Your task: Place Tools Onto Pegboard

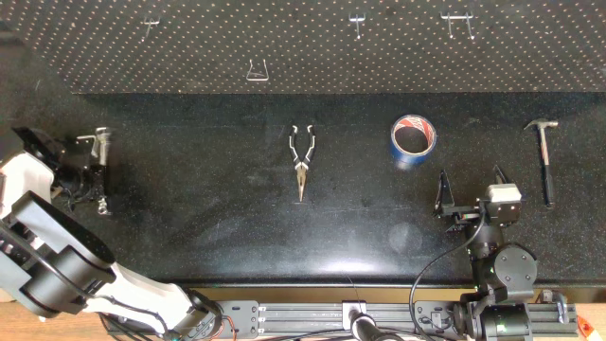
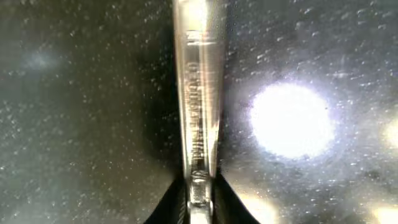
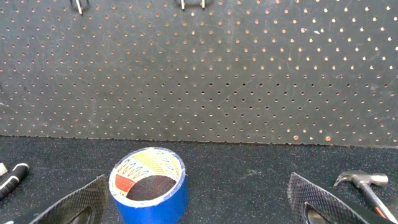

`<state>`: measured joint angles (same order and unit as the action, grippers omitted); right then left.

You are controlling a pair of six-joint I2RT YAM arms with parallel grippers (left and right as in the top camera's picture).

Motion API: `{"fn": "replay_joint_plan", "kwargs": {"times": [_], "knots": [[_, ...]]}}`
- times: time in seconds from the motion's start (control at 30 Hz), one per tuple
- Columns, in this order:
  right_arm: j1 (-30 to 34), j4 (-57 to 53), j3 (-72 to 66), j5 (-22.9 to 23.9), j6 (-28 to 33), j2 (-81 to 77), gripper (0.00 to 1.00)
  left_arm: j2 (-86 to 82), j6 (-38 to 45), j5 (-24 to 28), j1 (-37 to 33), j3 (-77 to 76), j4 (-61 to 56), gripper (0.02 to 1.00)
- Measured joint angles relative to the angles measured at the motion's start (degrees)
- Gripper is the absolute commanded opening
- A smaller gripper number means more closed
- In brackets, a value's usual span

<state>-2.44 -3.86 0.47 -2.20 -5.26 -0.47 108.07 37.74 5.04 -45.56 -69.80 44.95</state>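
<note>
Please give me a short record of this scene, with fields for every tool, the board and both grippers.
pegboard: behind the table, metal hooks, no tool hung yet
left gripper: shut on a shiny metal tool, at the table's left end
right gripper: open, empty, near the tape roll
pliers: lying mid-table
tape roll: blue, between pliers and hammer
hammer: lying far right

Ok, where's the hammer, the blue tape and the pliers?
hammer (image 1: 544,163), top view, on the middle of its handle.
blue tape (image 3: 149,210), right wrist view, on its blue outer wall.
pliers (image 1: 302,167), top view, on the joint where the handles meet.
</note>
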Motion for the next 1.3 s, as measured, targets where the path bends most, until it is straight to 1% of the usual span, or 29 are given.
{"fn": "replay_joint_plan", "kwargs": {"times": [0.1, 0.2, 0.23, 0.27, 0.43, 0.53, 0.6, 0.63, 0.7, 0.73, 0.8, 0.9, 0.97, 1.0, 1.1, 1.17, 1.3], "knots": [[0.00, 0.00, 0.00, 0.00, 0.00, 0.00, 0.936, 0.04, 0.09, -0.11, 0.02, -0.13, 0.09, 0.080], [0.00, 0.00, 0.00, 0.00, 0.00, 0.00, 0.936, 0.04, 0.09, -0.11, 0.02, -0.13, 0.17, 0.077], [0.00, 0.02, 0.00, 0.00, 0.00, 0.00, 0.934, 0.04, 0.09, -0.11, 0.02, -0.13, 0.17, 0.075], [0.00, 0.00, 0.00, 0.02, 0.00, 0.00, 0.936, 0.04, 0.09, -0.11, 0.02, -0.13, 0.20, 0.029], [0.00, 0.00, 0.00, 0.00, 0.00, 0.00, 0.936, 0.04, 0.09, -0.11, 0.15, -0.22, 1.07, 0.027], [0.00, 0.00, 0.00, 0.02, 0.00, 0.00, 0.936, -1.77, -0.09, -0.04, 3.56, -0.15, 2.56, 0.027], [0.00, 0.02, 0.00, 0.00, 0.00, 0.00, 0.936, -10.47, -3.82, 0.61, 6.05, 0.00, -0.22, 0.027], [0.00, 0.00, 0.00, 0.00, 0.00, 0.00, 0.936, -16.79, -5.70, 1.77, 6.14, -0.09, -0.52, 0.027], [0.00, -0.02, 0.00, 0.02, 0.00, 0.02, 0.936, -24.22, -7.06, 4.31, 6.29, -0.09, -0.44, 0.027], [0.00, 0.02, 0.02, 0.00, 0.00, 0.02, 0.936, -31.43, -7.85, 5.60, 7.06, -0.09, -0.48, 0.027], [0.00, 0.00, 0.02, 0.02, 0.00, 0.02, 0.936, -37.20, -8.57, 6.97, 7.30, -0.13, 1.20, 0.027], [0.00, 0.00, 0.02, 0.02, 0.00, 0.00, 0.939, -44.15, -10.21, 11.82, 7.37, -0.09, 5.27, 0.025], [0.00, 0.00, 0.02, 0.00, 0.00, 0.00, 0.936, -47.76, -10.84, 12.83, 7.63, 0.04, 3.80, 0.027], [0.00, 0.00, 0.00, 0.00, 0.00, 0.00, 0.936, -49.59, -10.88, 13.31, 9.01, 0.17, 3.08, 0.027], [0.00, 0.02, 0.00, 0.00, 0.00, 0.00, 0.936, -49.66, -11.96, 13.46, 17.59, 5.90, -0.79, 0.027], [0.00, 0.00, 0.00, 0.00, 0.00, 0.00, 0.936, -47.32, -14.08, 12.81, 20.11, 8.17, -4.26, 0.029], [0.00, 0.00, 0.02, 0.00, 0.00, 0.00, 0.936, -41.94, -15.67, 12.13, 23.43, 8.61, -5.88, 0.027]]}}
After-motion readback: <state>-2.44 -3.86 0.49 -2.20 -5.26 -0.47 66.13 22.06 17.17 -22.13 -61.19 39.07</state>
